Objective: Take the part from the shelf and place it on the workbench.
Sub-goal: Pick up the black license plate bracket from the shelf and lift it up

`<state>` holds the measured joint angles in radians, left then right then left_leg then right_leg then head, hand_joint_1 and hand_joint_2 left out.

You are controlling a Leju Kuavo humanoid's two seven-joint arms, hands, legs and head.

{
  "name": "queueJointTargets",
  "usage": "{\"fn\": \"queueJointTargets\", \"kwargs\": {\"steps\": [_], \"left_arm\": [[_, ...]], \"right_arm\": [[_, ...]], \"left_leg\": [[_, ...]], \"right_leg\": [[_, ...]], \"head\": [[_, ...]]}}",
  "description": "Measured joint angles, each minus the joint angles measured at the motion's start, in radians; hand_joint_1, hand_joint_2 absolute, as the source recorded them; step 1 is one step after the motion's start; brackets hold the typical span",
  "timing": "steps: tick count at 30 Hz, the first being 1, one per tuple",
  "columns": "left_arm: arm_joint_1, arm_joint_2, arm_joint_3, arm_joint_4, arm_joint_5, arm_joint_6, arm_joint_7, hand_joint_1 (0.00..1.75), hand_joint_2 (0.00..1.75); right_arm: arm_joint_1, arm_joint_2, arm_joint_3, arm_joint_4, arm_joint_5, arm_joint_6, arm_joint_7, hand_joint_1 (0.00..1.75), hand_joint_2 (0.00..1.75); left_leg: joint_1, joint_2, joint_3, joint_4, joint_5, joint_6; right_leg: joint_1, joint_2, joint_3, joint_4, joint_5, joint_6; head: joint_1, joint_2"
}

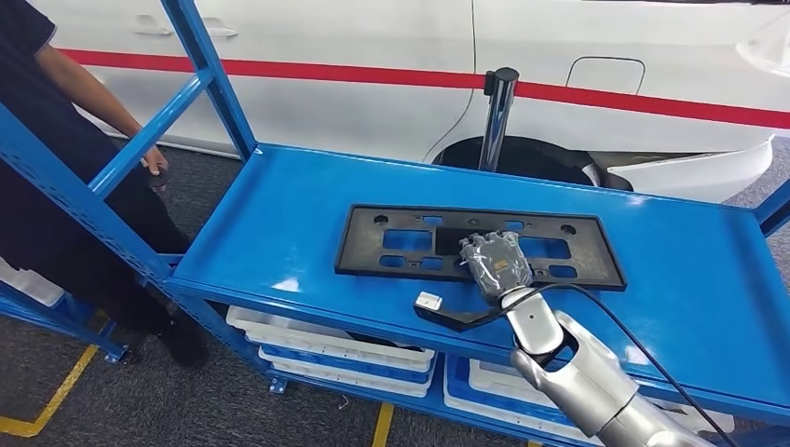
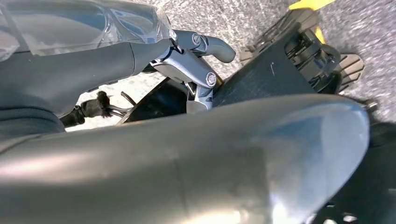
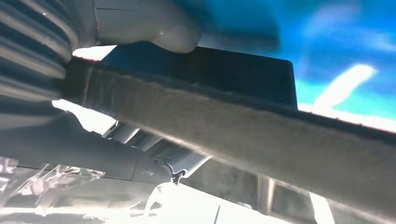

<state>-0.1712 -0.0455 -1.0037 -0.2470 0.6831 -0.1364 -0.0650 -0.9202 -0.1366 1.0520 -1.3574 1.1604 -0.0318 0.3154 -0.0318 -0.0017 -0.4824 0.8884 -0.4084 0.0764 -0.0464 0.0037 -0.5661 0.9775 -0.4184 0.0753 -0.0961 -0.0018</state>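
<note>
The part is a flat black plastic frame (image 1: 401, 244) with rectangular cut-outs, held up above the blue shelf (image 1: 279, 214). My right hand (image 1: 496, 264) sits over the middle of its near edge. In the right wrist view the grey thumb (image 3: 159, 28) is under the frame's dark edge (image 3: 224, 116) while the darker fingers (image 3: 93, 154) lie over its top, so the hand grips the frame. My left hand (image 2: 196, 60) hangs by my side above the floor with its fingers loosely apart, holding nothing.
A person (image 1: 56, 140) stands at the left by the shelf's slanted blue upright (image 1: 56, 191). A white car (image 1: 391, 65) and a metal post (image 1: 497, 112) stand behind the shelf. White trays (image 1: 326, 349) fill the level below.
</note>
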Motion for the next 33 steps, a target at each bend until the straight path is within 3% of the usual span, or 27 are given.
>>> {"fn": "queueJointTargets", "kwargs": {"steps": [1, 3, 5, 7, 9, 10, 11, 12, 15, 16, 17, 20, 21, 22, 24, 26, 27, 31, 32, 33], "left_arm": [[0.003, 0.002, 0.000, 0.000, 0.005, 0.003, -0.005, 0.00, 0.00], [0.010, 0.005, 0.003, 0.000, 0.018, 0.010, -0.015, 0.00, 0.00], [0.019, 0.008, 0.010, 0.000, 0.032, 0.018, -0.032, 0.00, 0.00], [0.026, 0.009, 0.018, 0.001, 0.042, 0.025, -0.055, 0.00, 0.00], [0.031, 0.012, 0.023, 0.001, 0.050, 0.031, -0.084, 0.00, 0.00], [0.033, 0.014, 0.024, 0.001, 0.054, 0.035, -0.099, 0.00, 0.00], [0.035, 0.015, 0.025, 0.001, 0.058, 0.040, -0.116, 0.00, 0.00], [0.036, 0.016, 0.026, 0.001, 0.061, 0.045, -0.132, 0.00, 0.44], [0.035, 0.022, 0.031, 0.001, 0.069, 0.061, -0.201, 0.00, 1.75], [0.032, 0.024, 0.035, 0.001, 0.072, 0.061, -0.235, 0.00, 1.75], [0.029, 0.026, 0.040, 0.001, 0.075, 0.058, -0.271, 0.00, 1.75], [0.020, 0.025, 0.050, 0.001, 0.084, 0.043, -0.369, 0.00, 1.75], [0.017, 0.025, 0.051, 0.001, 0.086, 0.037, -0.389, 0.00, 1.75], [0.014, 0.024, 0.053, 0.001, 0.088, 0.031, -0.404, 0.00, 1.75], [0.010, 0.020, 0.057, 0.001, 0.086, 0.015, -0.426, 0.00, 1.75], [0.008, 0.016, 0.060, 0.001, 0.081, -0.003, -0.443, 0.00, 1.75], [0.007, 0.015, 0.060, 0.001, 0.079, -0.009, -0.448, 0.00, 1.75], [0.006, 0.014, 0.061, 0.001, 0.076, -0.016, -0.453, 0.00, 1.75], [0.006, 0.013, 0.062, 0.001, 0.075, -0.019, -0.455, 0.00, 1.75], [0.002, 0.013, 0.064, 0.001, 0.073, -0.025, -0.461, 0.00, 1.75]], "right_arm": [[0.014, -0.001, -0.004, -0.033, -0.015, -0.013, 0.001, 1.75, 1.75], [0.042, -0.005, -0.015, -0.088, -0.060, -0.064, -0.001, 1.75, 1.75], [0.068, -0.013, -0.037, -0.156, -0.124, -0.134, 0.000, 1.75, 1.75], [0.086, -0.028, -0.068, -0.248, -0.205, -0.192, 0.017, 1.75, 1.75], [0.091, -0.058, -0.120, -0.360, -0.309, -0.243, 0.055, 1.75, 1.75], [0.087, -0.077, -0.151, -0.415, -0.363, -0.264, 0.078, 1.75, 1.75], [0.078, -0.098, -0.188, -0.470, -0.417, -0.282, 0.102, 1.75, 1.75], [0.066, -0.118, -0.221, -0.516, -0.462, -0.295, 0.123, 1.75, 1.75], [0.010, -0.187, -0.325, -0.641, -0.584, -0.334, 0.186, 1.75, 1.75], [-0.010, -0.213, -0.360, -0.679, -0.615, -0.350, 0.208, 1.75, 1.75], [-0.029, -0.238, -0.388, -0.710, -0.634, -0.363, 0.227, 1.75, 1.75], [-0.083, -0.306, -0.458, -0.783, -0.663, -0.385, 0.278, 1.75, 1.75], [-0.102, -0.327, -0.477, -0.804, -0.671, -0.388, 0.292, 1.75, 1.75], [-0.121, -0.347, -0.494, -0.823, -0.679, -0.390, 0.306, 1.75, 1.75], [-0.158, -0.385, -0.521, -0.857, -0.697, -0.392, 0.330, 1.75, 1.75], [-0.187, -0.415, -0.537, -0.878, -0.712, -0.393, 0.347, 1.75, 1.75], [-0.196, -0.423, -0.541, -0.884, -0.716, -0.394, 0.352, 1.75, 1.75], [-0.206, -0.430, -0.543, -0.889, -0.720, -0.395, 0.355, 1.75, 1.75], [-0.214, -0.433, -0.543, -0.892, -0.723, -0.396, 0.355, 1.75, 1.75], [-0.232, -0.448, -0.546, -0.902, -0.729, -0.400, 0.356, 1.75, 1.75]], "left_leg": [[-0.003, 0.000, -0.002, 0.009, -0.008, -0.003], [-0.003, 0.000, -0.006, 0.017, -0.015, -0.006], [0.002, 0.000, -0.022, 0.052, -0.039, -0.017], [0.011, 0.000, -0.070, 0.163, -0.102, -0.032], [0.017, 0.000, -0.138, 0.313, -0.165, -0.040], [0.018, 0.000, -0.160, 0.356, -0.175, -0.038], [0.016, 0.000, -0.162, 0.358, -0.165, -0.032], [0.013, 0.000, -0.146, 0.320, -0.138, -0.023], [-0.016, -0.003, -0.043, 0.096, -0.032, 0.031], [-0.026, -0.002, -0.021, 0.046, -0.014, 0.045], [-0.034, -0.002, -0.012, 0.023, -0.009, 0.051], [-0.034, 0.002, 0.000, -0.009, 0.003, 0.050], [-0.030, 0.004, 0.006, -0.020, 0.009, 0.049], [-0.025, 0.006, 0.011, -0.030, 0.015, 0.046], [-0.021, 0.008, 0.011, -0.031, 0.018, 0.045], [-0.018, 0.008, 0.009, -0.029, 0.017, 0.044], [-0.017, 0.008, 0.009, -0.027, 0.017, 0.043], [-0.016, 0.008, 0.009, -0.026, 0.016, 0.041], [-0.014, 0.008, 0.008, -0.023, 0.014, 0.039], [-0.012, 0.008, 0.001, -0.003, 0.001, 0.028]], "right_leg": [[-0.003, 0.002, 0.013, -0.027, 0.004, -0.004], [-0.005, 0.006, 0.010, -0.026, 0.001, -0.015], [-0.005, 0.006, 0.005, -0.021, -0.001, -0.023], [-0.004, 0.006, 0.002, -0.019, -0.001, -0.029], [-0.002, 0.005, 0.001, -0.019, -0.002, -0.029], [0.000, 0.005, 0.002, -0.019, -0.002, -0.029], [0.003, 0.006, 0.003, -0.019, -0.002, -0.029], [0.007, 0.007, 0.004, -0.020, -0.002, -0.029], [0.012, 0.011, 0.010, -0.028, 0.001, -0.031], [0.013, 0.012, 0.010, -0.030, 0.003, -0.031], [0.013, 0.013, 0.009, -0.031, 0.004, -0.031], [0.019, 0.013, 0.007, -0.029, 0.001, -0.024], [0.021, 0.013, -0.002, -0.005, -0.016, -0.023], [0.023, 0.012, -0.021, 0.038, -0.045, -0.023], [0.023, 0.012, -0.087, 0.182, -0.119, -0.020], [0.021, 0.011, -0.133, 0.282, -0.150, -0.010], [0.020, 0.011, -0.140, 0.297, -0.151, -0.007], [0.018, 0.010, -0.137, 0.290, -0.140, -0.003], [0.016, 0.009, -0.128, 0.272, -0.128, 0.000], [0.006, 0.009, -0.090, 0.198, -0.099, 0.005]], "head": [[0.000, 0.000], [-0.001, 0.000], [-0.001, 0.000], [-0.001, 0.000], [-0.001, 0.000], [-0.001, 0.000], [-0.001, 0.000], [-0.001, 0.000], [-0.001, 0.000], [-0.001, 0.000], [-0.002, 0.000], [-0.002, 0.000], [-0.002, 0.000], [-0.002, 0.000], [-0.001, 0.000], [-0.001, 0.000], [-0.001, 0.000], [-0.001, 0.000], [-0.001, 0.000], [0.000, 0.000]]}}
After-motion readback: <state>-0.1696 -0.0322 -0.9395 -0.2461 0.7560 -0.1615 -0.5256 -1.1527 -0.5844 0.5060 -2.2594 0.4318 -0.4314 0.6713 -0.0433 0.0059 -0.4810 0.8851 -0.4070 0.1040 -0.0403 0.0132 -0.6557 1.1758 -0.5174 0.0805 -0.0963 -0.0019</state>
